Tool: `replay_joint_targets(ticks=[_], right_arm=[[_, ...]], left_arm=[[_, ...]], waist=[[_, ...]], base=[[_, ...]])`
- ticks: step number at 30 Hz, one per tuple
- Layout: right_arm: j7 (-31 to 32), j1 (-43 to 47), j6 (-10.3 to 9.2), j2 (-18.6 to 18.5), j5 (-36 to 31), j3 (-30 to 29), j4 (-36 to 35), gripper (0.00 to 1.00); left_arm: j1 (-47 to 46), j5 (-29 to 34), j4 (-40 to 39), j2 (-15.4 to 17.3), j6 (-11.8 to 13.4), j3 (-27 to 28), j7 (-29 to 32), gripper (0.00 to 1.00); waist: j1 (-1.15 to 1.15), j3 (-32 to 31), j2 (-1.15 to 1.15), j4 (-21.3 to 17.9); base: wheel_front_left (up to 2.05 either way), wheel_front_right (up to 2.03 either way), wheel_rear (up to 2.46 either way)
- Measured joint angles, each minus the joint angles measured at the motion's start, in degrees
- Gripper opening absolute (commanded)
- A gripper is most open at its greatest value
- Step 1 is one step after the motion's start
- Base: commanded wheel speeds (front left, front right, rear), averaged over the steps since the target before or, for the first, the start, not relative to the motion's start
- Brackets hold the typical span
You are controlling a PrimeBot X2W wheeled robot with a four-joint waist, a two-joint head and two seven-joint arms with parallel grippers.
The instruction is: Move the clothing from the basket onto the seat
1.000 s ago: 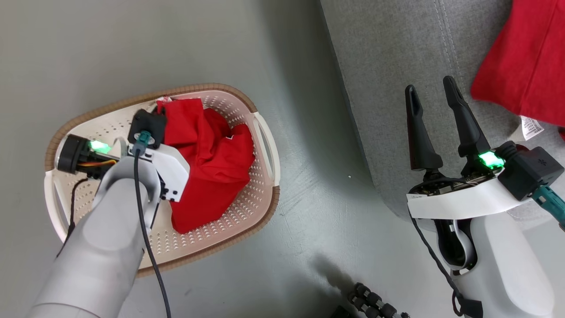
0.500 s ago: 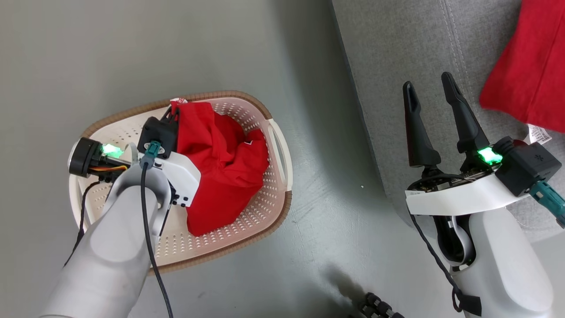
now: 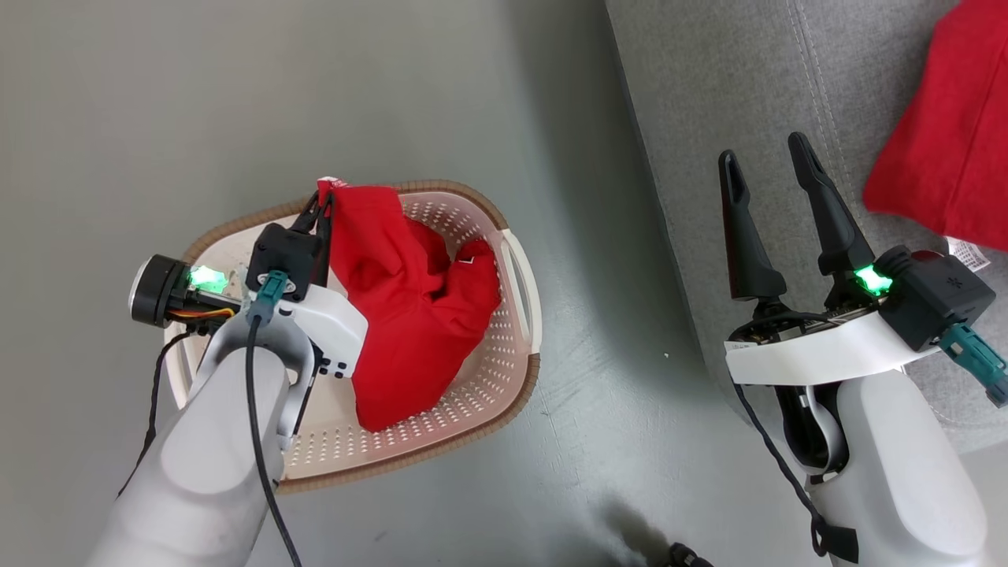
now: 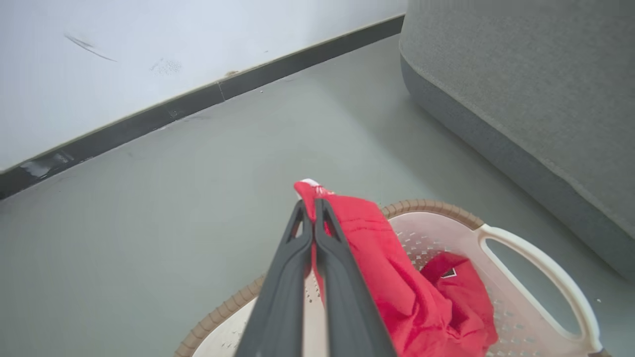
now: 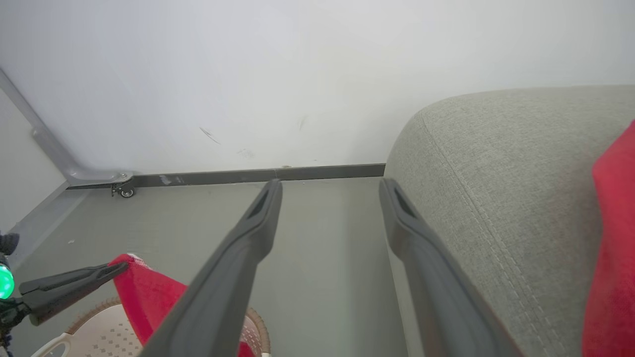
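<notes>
**A:** Entry one, left claw?

**B:** Left claw [image 3: 323, 203]: fingers pressed together, clamped on the top corner of the red garment [image 3: 409, 315]. A bit of white trim shows just past the tips.

**A:** Location of the garment?

**B:** Mostly hanging from that pinch, over the basket [image 3: 524, 291]. Its lower folds rest on the perforated bottom. It is not clear of the basket.

**A:** Change since a second ago?

**B:** The whole head picture has slid, so the camera moved, and I discount that. Measured against the basket itself, the pinched corner was inside the far rim then. Now it stands level with that rim or just over it. The cloth is drawn longer and hangs straighter. Judgement: the lift is under way and the grip is holding.

**A:** Entry two, right claw?

**B:** Right claw [image 3: 762, 150]: fingers spread wide, nothing between them. It hangs over the front edge of the seat [image 3: 709, 94], well apart from the basket.

**A:** Stock already on the seat?

**B:** One second red piece [image 3: 945, 134], lying on the grey cushion at the far right.

**A:** Stock left in the basket?

**B:** There is a lower red fold with a small pale patch. It may be a separate garment or the same one bunched up; from here I cannot tell which.

**A:** Meaning for the task?

**B:** It is partly done. The held piece must clear the rim, cross the strip of floor [image 3: 598, 378] and come down on the cushion. The trailing hem could snag the basket's wall.
</notes>
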Motion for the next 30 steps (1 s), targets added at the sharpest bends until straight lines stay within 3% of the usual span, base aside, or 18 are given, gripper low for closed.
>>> replay_joint_targets(ticks=[21, 30], right_arm=[[0.0, 0.03, 0.0, -0.3, -4.95, 1.44, 1.91, 1.0], [0.04, -0.02, 0.0, -2.64, -5.9, 3.89, 2.86, 1.0]], left_arm=[[6.48, -1.47, -16.24, 1.41, 1.0, 1.01, -0.13, 0.0], [8.4, -1.47, -23.38, 3.01, 1.0, 1.14, -0.13, 0.0]], waist=[[0.0, -6.19, 0.0, 3.95], [0.0, -9.39, 0.0, 5.95]], base=[[0.0, 0.0, 0.0], [0.0, 0.0, 0.0]])
